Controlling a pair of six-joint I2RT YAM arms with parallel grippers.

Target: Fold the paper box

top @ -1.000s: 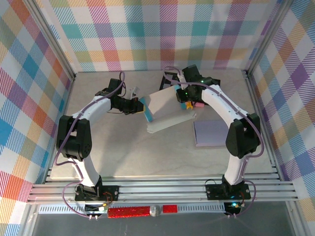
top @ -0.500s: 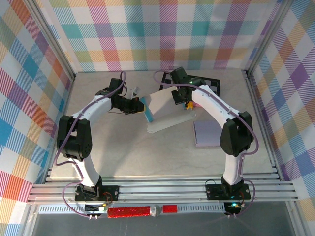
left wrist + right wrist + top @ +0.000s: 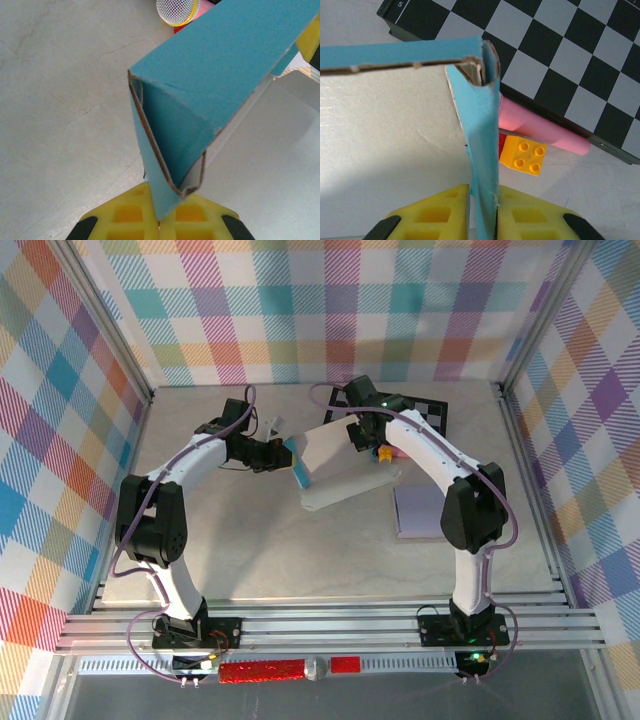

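Observation:
The paper box (image 3: 335,458), blue outside and white inside, lies half-folded in the middle of the table with its white panel tilted up. My left gripper (image 3: 286,452) is shut on the box's left blue side wall (image 3: 165,150), whose flap (image 3: 220,65) folds over into a wedge; its yellow fingers (image 3: 125,215) pinch the wall's lower edge. My right gripper (image 3: 362,436) is part open around the box's far right blue wall (image 3: 481,145), which stands upright between its yellow pads (image 3: 520,215), beside the white inner panel (image 3: 390,135).
A black-and-white checkerboard (image 3: 420,412) lies behind the box, with a pink cylinder (image 3: 542,131) and a yellow brick (image 3: 522,155) beside it. A lavender pad (image 3: 425,510) lies at the right. A mesh ball (image 3: 177,10) sits beyond the box's right end.
My right gripper has turned a little, uncovering more of the checkerboard. The left arm has held still.

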